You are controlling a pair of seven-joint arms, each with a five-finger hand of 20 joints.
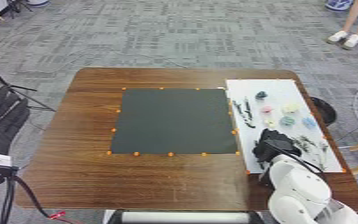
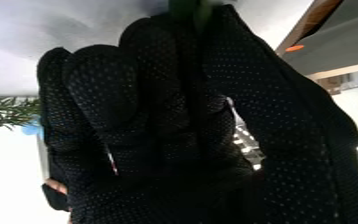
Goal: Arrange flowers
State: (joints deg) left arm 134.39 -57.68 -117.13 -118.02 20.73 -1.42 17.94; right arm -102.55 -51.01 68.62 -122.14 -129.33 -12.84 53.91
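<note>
White board (image 1: 278, 87) on the bench (image 1: 184, 175) holds the flowers (image 1: 289, 108) in the head view; arranging looks barely begun, nearly all left. Right wrist view: the right robot hand (image 2: 175, 192) pinches a green stem (image 2: 183, 9).

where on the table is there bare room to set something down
There is bare wood left of the black mat and along the table's near side, below the mat; the mat itself is bare too. The white sheet on the right is crowded with flowers, the right robot hand over its near part.
</note>
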